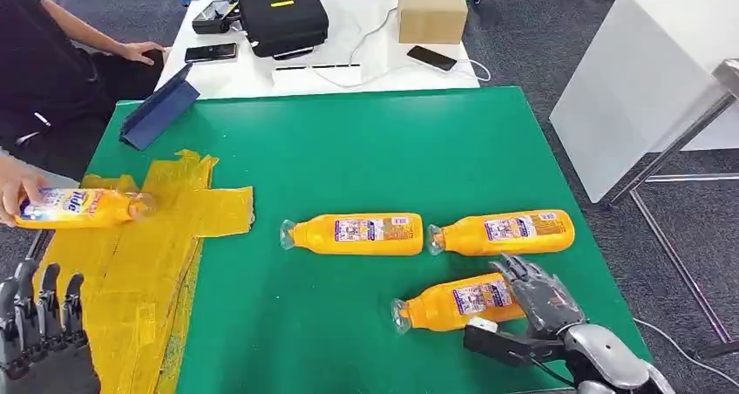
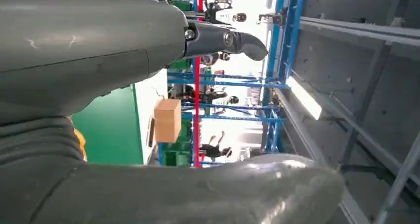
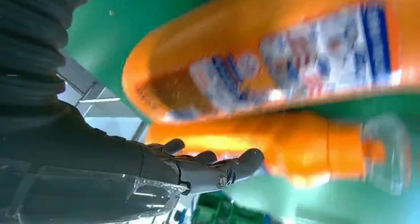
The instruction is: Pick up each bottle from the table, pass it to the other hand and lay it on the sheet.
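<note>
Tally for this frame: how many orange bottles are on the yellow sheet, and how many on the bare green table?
Bottles on the yellow sheet: 1, a person's hand on it
Bottles on the green table: 3
Total: 4

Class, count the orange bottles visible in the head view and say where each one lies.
4. One on the yellow sheet under a person's hand; two side by side mid-table; one nearest, at the right hand.
</note>
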`<state>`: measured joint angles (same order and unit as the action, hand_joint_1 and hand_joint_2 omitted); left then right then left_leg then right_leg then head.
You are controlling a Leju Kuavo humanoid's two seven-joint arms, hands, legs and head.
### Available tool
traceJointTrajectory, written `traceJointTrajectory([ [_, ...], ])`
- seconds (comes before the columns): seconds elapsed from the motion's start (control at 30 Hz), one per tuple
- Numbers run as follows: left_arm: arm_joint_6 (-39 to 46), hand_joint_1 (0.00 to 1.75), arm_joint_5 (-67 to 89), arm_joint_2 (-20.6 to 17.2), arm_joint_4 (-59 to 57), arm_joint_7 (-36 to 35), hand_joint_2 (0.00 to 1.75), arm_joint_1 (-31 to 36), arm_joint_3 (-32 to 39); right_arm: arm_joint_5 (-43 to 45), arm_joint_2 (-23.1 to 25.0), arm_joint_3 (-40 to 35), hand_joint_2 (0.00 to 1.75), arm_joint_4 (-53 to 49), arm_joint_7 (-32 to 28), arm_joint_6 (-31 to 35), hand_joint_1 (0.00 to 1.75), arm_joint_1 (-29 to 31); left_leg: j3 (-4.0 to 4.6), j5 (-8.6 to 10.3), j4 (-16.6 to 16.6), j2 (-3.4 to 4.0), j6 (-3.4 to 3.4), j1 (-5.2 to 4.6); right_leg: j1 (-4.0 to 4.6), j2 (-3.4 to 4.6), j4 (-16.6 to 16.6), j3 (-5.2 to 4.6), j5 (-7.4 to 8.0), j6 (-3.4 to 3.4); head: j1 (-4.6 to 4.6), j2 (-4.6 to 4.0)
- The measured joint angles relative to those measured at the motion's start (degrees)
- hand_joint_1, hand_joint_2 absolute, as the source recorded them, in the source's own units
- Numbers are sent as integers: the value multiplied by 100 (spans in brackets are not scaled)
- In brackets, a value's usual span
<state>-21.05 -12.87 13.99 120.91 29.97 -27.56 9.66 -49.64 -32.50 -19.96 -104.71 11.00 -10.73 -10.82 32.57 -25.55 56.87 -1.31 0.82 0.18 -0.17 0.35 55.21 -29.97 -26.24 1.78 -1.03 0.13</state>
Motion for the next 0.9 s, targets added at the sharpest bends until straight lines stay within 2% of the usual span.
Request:
traceJointTrajectory([
  [0.13,7,0,-59,-57,4,-33,0,11,-48,-52,-98,-260,175,188,157,-190,0,58,0,0,0,0,0,0,0,0,0,0,0,0,0,0],
  [0.17,11,0,-72,-76,4,-44,0,20,-55,-55,-140,-332,175,225,197,-240,166,74,0,0,0,0,0,0,0,0,0,0,0,0,2,0],
  [0.2,11,0,-94,-90,4,-52,0,29,-68,-76,-181,-389,175,258,267,-297,175,96,-2,0,0,0,0,0,0,0,0,0,0,0,2,0],
  [0.33,24,0,-186,-157,4,-103,0,71,-136,-230,-407,-658,175,378,632,-498,175,169,-24,-12,0,-3,14,0,-1,0,-2,-31,-9,9,0,0],
  [0.73,173,0,-367,-422,2,-144,0,175,-369,123,-911,-1268,175,483,1272,-505,175,316,-111,-39,0,-4,27,-2,-1,0,-17,56,-34,26,2,0],
  [0.9,247,0,-365,-479,-4,-230,0,192,-418,288,-949,-1438,175,509,1434,-211,175,343,-123,-44,0,-3,26,-1,0,1,-25,75,-35,27,4,0],
])
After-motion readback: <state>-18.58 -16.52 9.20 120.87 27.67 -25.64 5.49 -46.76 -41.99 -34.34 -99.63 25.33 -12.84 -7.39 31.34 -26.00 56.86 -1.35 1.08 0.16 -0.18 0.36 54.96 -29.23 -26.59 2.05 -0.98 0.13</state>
